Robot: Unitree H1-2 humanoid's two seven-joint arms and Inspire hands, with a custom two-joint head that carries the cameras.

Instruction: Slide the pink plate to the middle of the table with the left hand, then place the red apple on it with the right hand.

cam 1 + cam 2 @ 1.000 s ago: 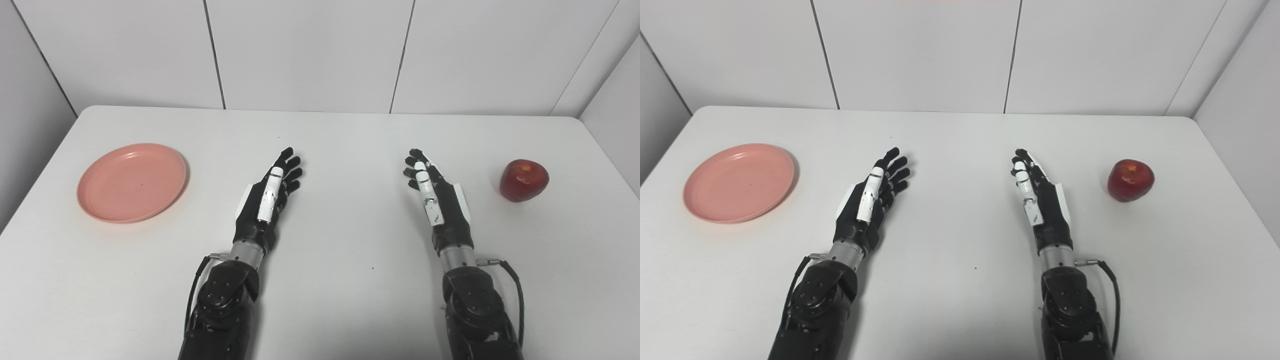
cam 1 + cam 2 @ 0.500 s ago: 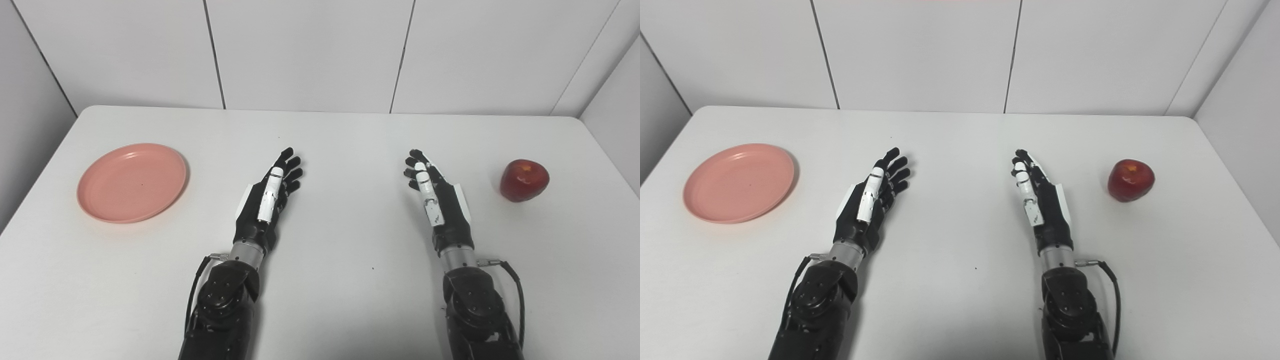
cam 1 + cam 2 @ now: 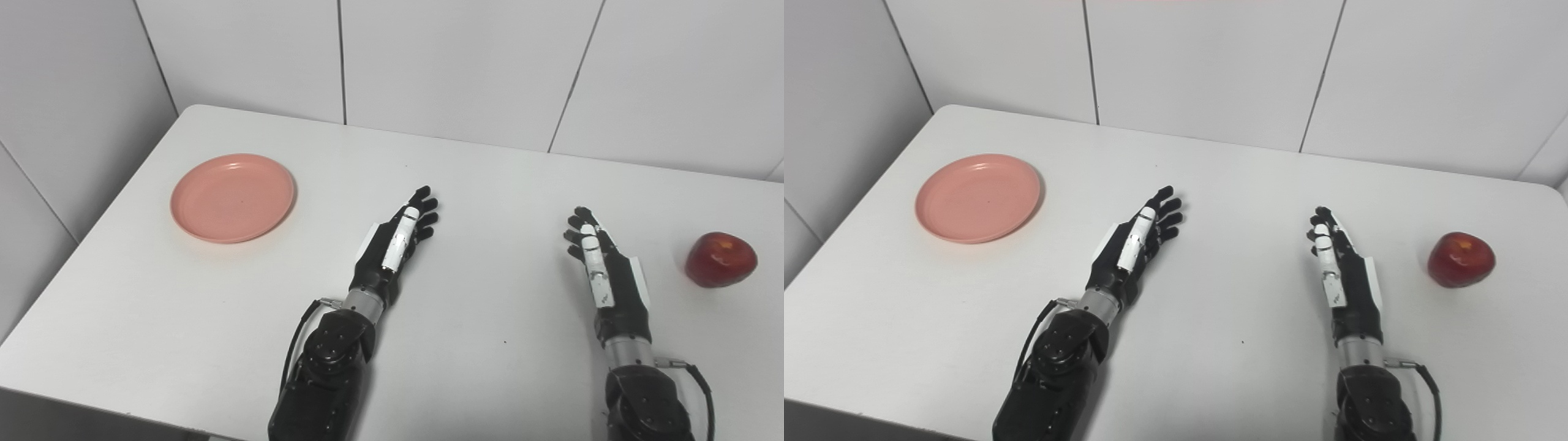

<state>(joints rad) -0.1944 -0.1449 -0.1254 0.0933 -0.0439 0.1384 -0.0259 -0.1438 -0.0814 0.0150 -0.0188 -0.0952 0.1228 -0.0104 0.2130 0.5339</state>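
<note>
The pink plate [image 3: 233, 197] lies flat and empty on the left part of the white table [image 3: 502, 184]. A red apple [image 3: 720, 259] stands near the table's right side. My left hand [image 3: 395, 243] rests near the middle of the table, fingers stretched out and apart, holding nothing, well to the right of the plate. My right hand [image 3: 603, 269] lies open in the same way, a short gap to the left of the apple. Neither hand touches the plate or the apple.
White wall panels [image 3: 459, 67] close off the table's far edge, and a wall [image 3: 67, 110] runs along its left side. The table's near-left edge [image 3: 79, 404] shows at the bottom of the picture.
The whole picture has shifted: the camera has turned to the left and tilted. Plate, apple and both hands keep their places on the table.
</note>
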